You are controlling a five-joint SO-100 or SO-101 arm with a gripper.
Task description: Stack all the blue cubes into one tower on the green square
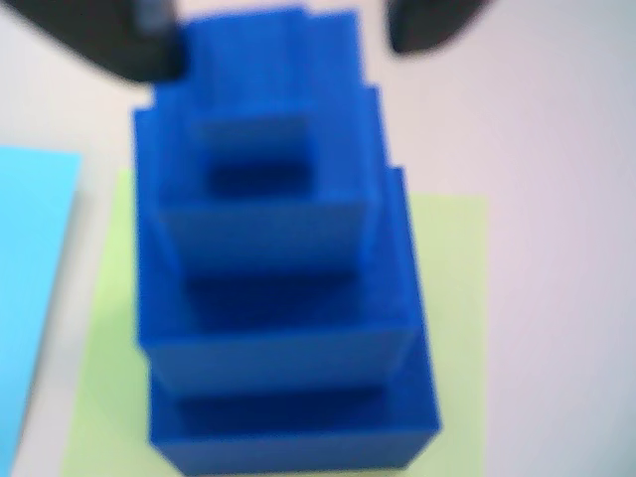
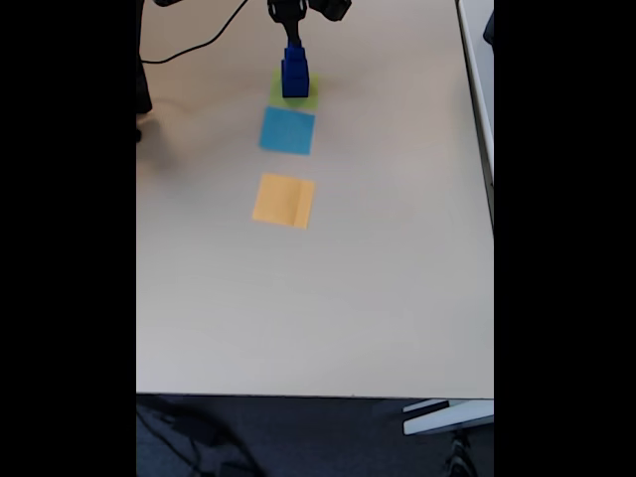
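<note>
Gripper (image 1: 288, 45) hovers at the top edge of the wrist view, its dark fingers (image 1: 119, 40) either side of the uppermost cube, though blur leaves contact uncertain.

Largest first: the pale table (image 2: 318, 298) carries three paper squares in a column in the fixed view's upper half, the green square (image 2: 310, 99) farthest, then a light-blue square (image 2: 287, 131) and an orange square (image 2: 283, 200). On the green one the blue cubes (image 1: 283, 328) stand stepped, biggest at bottom, likely for stability; the tower appears complete.
</note>
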